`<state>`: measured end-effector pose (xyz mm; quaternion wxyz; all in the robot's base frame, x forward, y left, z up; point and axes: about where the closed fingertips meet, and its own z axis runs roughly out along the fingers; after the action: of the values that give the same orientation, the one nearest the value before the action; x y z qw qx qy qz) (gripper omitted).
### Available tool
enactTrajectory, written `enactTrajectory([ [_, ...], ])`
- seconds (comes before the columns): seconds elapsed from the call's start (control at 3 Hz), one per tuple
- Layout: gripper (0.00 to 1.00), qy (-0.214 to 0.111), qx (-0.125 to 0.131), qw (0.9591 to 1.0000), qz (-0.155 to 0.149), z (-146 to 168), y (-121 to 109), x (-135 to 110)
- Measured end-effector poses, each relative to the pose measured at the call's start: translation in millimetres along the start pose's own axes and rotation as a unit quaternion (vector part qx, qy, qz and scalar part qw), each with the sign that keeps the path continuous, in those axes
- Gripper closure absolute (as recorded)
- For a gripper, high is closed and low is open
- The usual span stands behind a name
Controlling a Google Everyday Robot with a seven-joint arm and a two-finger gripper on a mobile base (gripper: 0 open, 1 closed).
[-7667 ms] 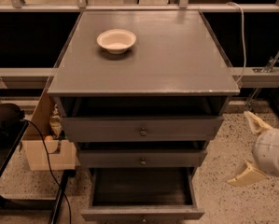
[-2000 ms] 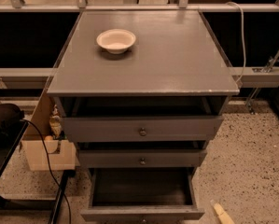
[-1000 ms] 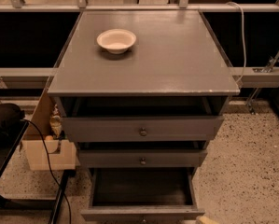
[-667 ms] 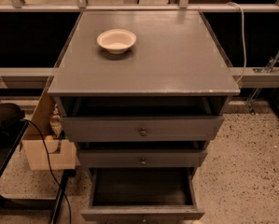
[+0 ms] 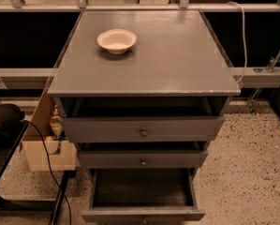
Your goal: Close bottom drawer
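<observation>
Bottom drawer [image 5: 143, 214], lowest of three in the grey cabinet [image 5: 144, 60], sits at the frame's lower edge. It is pulled well out, with the dark interior exposed and the flat grey front partly cut off. In my judgement the closing push has not yet begun; the next move calls for contact on that front and a straight push inward. The gripper is out of view, so its state cannot be told.

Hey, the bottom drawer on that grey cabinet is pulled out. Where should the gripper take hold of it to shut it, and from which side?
Best by its flat front panel, from straight in front. The bottom drawer stands pulled far out of the cabinet, front facing outward, so pressing squarely there would likely slide it in. The gripper is out of view.
</observation>
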<state>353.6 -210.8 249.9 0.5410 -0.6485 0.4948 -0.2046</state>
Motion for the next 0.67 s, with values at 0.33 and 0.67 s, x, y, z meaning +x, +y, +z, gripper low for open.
enactTrajectory([
  [0.33,1.0,0.0,-0.011,0.9999,0.007,25.8,46.0,3.7],
  [0.67,1.0,-0.002,-0.009,0.9999,0.01,29.1,50.7,2.8],
])
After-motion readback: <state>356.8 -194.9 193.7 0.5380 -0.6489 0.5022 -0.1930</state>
